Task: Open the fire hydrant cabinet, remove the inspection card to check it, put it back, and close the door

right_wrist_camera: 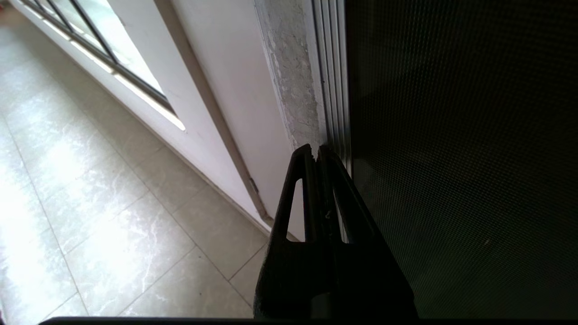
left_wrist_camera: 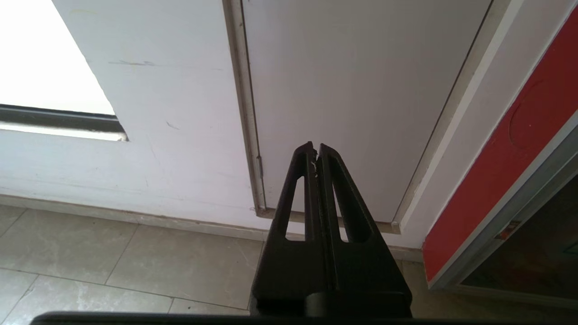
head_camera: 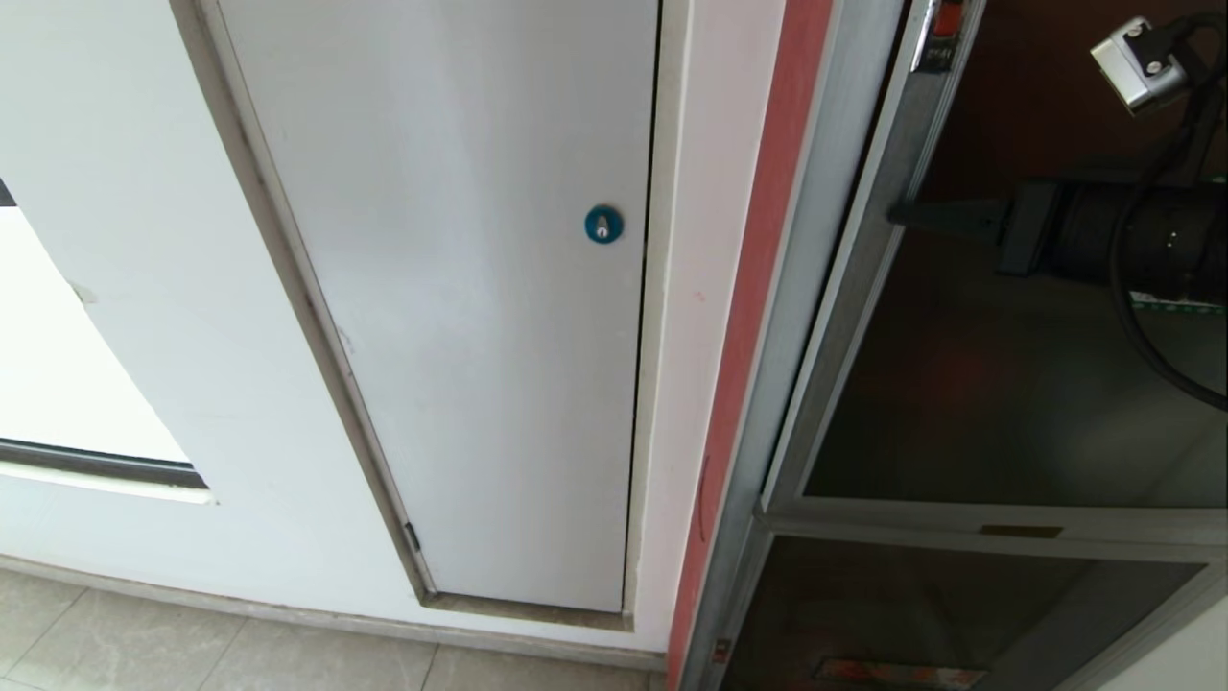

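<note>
Dark glass door (right_wrist_camera: pixel 460 158) seen just beside right gripper (right_wrist_camera: pixel 316 151), silver frame edge (right_wrist_camera: pixel 332 81) touching or nearly touching fingertips; fingers pressed together, nothing held. Left gripper (left_wrist_camera: pixel 315 146) clenched empty, pointed at white panel door (left_wrist_camera: pixel 356 90). Door kept closed.
</note>
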